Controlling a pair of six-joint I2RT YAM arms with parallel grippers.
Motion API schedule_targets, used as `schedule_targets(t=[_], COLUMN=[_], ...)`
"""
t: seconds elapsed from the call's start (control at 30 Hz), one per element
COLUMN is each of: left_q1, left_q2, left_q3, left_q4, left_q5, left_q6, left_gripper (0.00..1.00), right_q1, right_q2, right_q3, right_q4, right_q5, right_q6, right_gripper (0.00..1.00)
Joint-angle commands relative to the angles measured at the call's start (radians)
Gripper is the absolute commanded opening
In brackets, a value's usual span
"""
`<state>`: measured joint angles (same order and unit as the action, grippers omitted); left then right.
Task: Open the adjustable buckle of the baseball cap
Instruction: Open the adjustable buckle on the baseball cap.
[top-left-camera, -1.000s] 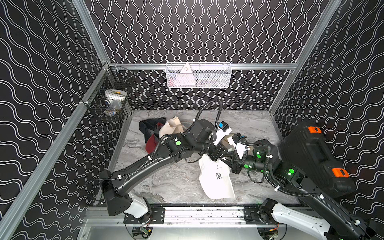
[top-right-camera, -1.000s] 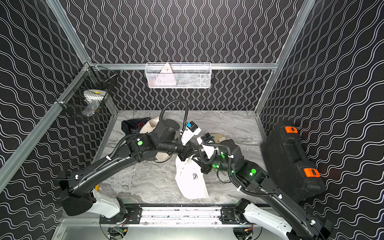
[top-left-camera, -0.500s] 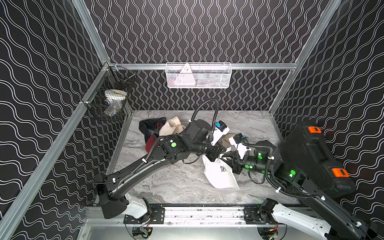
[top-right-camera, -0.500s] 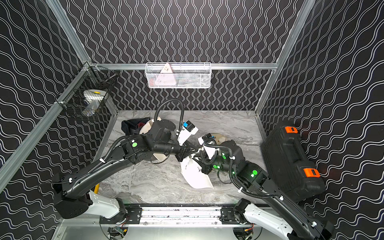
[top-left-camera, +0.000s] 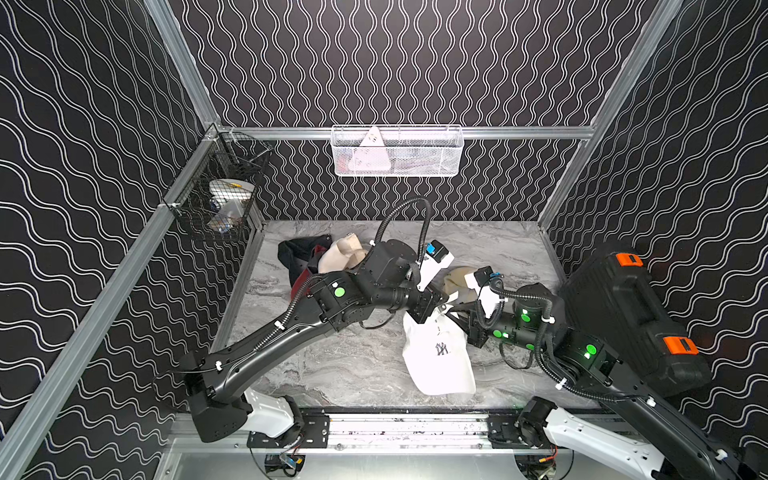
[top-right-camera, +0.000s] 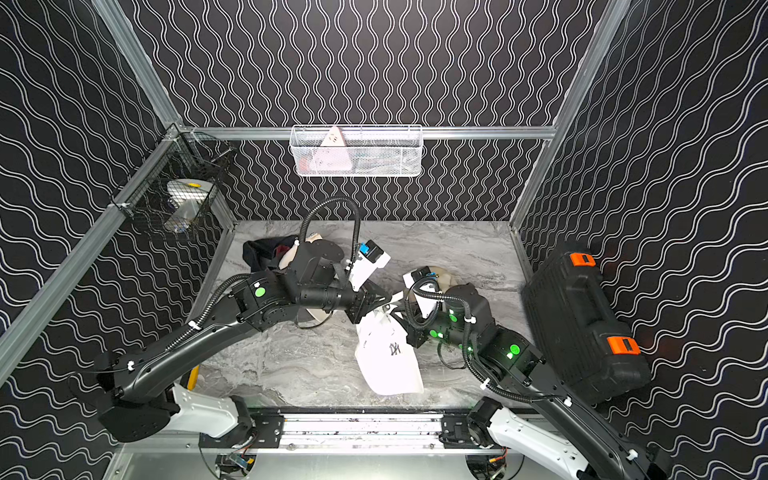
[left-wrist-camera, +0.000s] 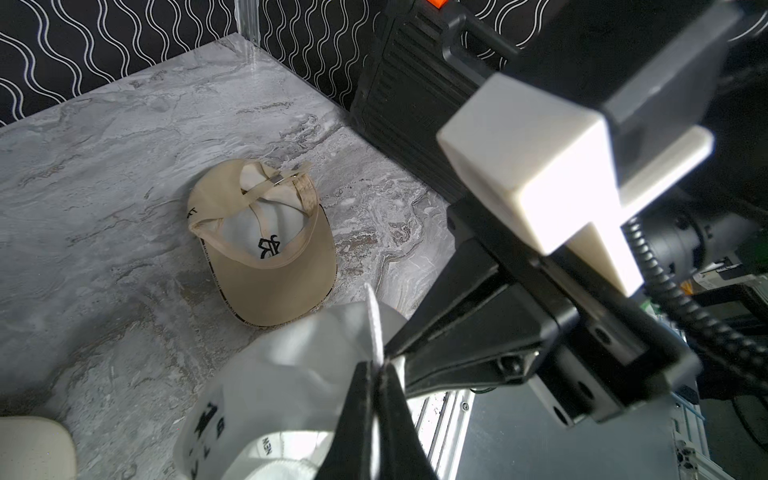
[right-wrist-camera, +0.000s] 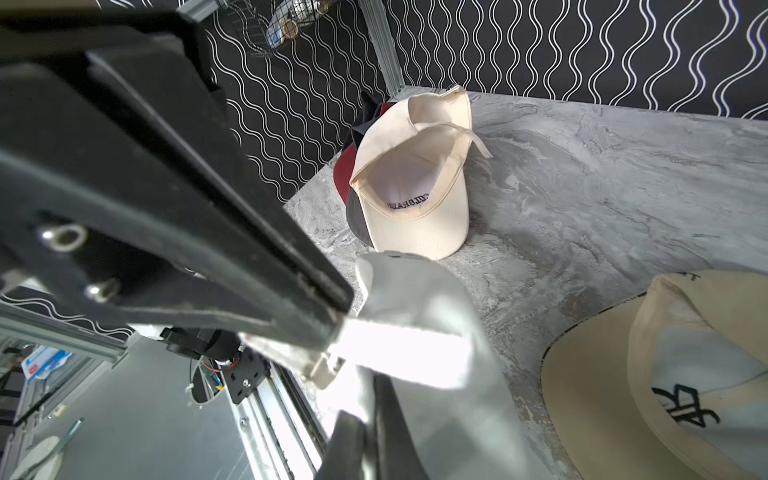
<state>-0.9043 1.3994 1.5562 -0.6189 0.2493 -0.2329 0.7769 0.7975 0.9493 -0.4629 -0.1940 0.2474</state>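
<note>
black wavy-line walls (top-left-camera: 415, 62) all round me, aluminium frame bars (top-left-camera: 519, 132), grey marble-look tabletop (top-left-camera: 332, 365) under me, white wire basket (top-left-camera: 397, 151) on far wall, black wire basket (top-left-camera: 216, 195) far left, black hard case (top-left-camera: 623, 316) at my right, metal rail (top-left-camera: 407, 428) along near edge

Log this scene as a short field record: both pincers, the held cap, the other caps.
left pincer: shut on white cotton baseball cap, rear band
right pincer: shut on same band, close beside left
buckle: not clearly visible, state unclear
spare caps: tan cotton cap upside down on grey marble table; cream cotton cap atop dark caps
</note>
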Motion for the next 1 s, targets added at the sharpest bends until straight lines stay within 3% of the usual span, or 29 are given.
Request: schedule_targets(t=[0.0, 0.4, 0.57, 0.97], left_q1=[0.000, -0.001, 0.001, 0.000], left_q2=[-0.011, -0.099, -0.150, -0.226], left_q3=[-0.012, -0.113, -0.152, -0.238], left_q4=[0.019, 0.121, 0.148, 0.161], left_q5=[-0.010, -0.015, -0.050, -0.110], left_q6=[0.011, 0.009, 0.012, 0.019], left_gripper=[0.00, 0.00, 0.19, 0.35], right_q1=[0.000, 0.000, 0.000, -0.001], right_q2=[-0.011, -0.011, -0.019, -0.043], right_q3=[-0.003, 0.003, 0.008, 0.026], right_q4=[0.036, 0.045, 0.047, 0.050], right_q5=[0.040, 0.035, 0.042, 0.066], right_q6=[0.029, 0.057, 0.064, 0.098], right_gripper=[0.00, 0.00, 0.00, 0.00])
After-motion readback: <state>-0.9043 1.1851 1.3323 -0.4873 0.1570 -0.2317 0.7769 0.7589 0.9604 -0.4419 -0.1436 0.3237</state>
